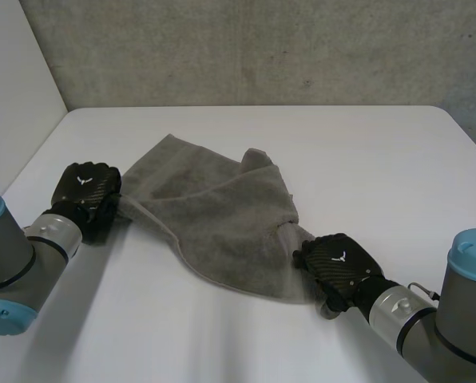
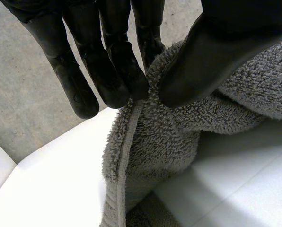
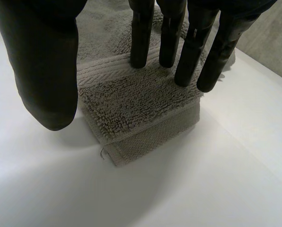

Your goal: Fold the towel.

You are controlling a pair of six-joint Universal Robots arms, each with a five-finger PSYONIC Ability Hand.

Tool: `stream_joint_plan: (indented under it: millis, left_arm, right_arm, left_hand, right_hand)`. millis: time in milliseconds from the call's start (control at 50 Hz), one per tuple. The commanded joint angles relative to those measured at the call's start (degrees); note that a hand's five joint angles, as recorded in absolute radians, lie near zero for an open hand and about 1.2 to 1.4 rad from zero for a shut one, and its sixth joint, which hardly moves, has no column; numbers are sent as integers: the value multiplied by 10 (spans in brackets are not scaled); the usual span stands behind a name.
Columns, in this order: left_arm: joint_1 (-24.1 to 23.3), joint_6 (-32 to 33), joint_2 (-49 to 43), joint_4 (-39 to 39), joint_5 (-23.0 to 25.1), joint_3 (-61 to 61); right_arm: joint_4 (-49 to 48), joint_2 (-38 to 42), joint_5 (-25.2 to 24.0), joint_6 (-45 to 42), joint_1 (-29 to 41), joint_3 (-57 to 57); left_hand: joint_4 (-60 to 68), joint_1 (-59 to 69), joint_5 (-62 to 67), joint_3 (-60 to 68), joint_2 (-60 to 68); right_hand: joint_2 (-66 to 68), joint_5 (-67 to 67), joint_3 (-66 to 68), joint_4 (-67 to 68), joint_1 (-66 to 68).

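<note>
Pinching the towel (image 1: pixel 222 215) hem is the left hand (image 2: pixel 115 71); right hand (image 3: pixel 46 71), fingers (image 3: pixel 141 38) straight, touches a corner.

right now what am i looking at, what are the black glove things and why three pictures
Those are a robot's two mechanical hands. The head view looks down from between its arms at a white table, where a grey towel lies rumpled. The other two pictures come from a camera on each wrist, looking along the palm. The left hand pinches the towel's hemmed edge between thumb and fingers. The right hand has straight fingers, tips resting on a towel corner lying on the table; its thumb is beside the cloth.
</note>
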Motion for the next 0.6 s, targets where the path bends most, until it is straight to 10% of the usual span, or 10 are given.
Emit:
stream_joint_plan:
  millis: [20,420,520,600]
  left_arm:
    - [0,0,-1,0,0,-1]
    - [-3,-1,-1,0,0,-1]
    - [-4,-1,-1,0,0,-3]
    - [-4,-1,0,0,0,-3]
  right_arm:
    - [-38,16,5,-1,0,-2]
    - [-92,73,8,-26,6,-13]
    - [-97,68,8,-19,6,-15]
    - [-102,63,8,-14,6,-14]
  left_hand:
    - [19,57,39,28,20]
    - [19,57,39,28,20]
    - [19,57,39,28,20]
    - [17,56,38,27,18]
  right_hand:
    - [49,40,46,46,42]
    - [87,77,83,84,79]
    - [492,482,488,489,485]
    - [513,503,509,510,506]
